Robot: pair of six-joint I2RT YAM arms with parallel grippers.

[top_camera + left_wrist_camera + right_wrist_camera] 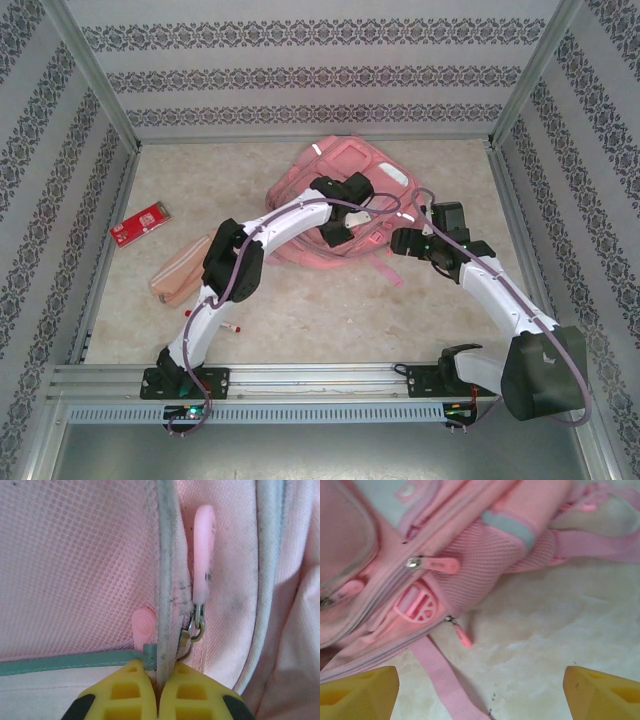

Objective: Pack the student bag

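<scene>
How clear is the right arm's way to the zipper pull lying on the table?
Likely yes: right gripper open, with just bare table and a loose strap between it and the zipper pull.

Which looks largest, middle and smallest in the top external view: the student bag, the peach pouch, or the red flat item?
1. student bag: by far the largest, even partly covered.
2. peach pouch: clearly smaller.
3. red flat item: smallest.
All three lie at a similar depth, so nearness does not skew this order.
</scene>
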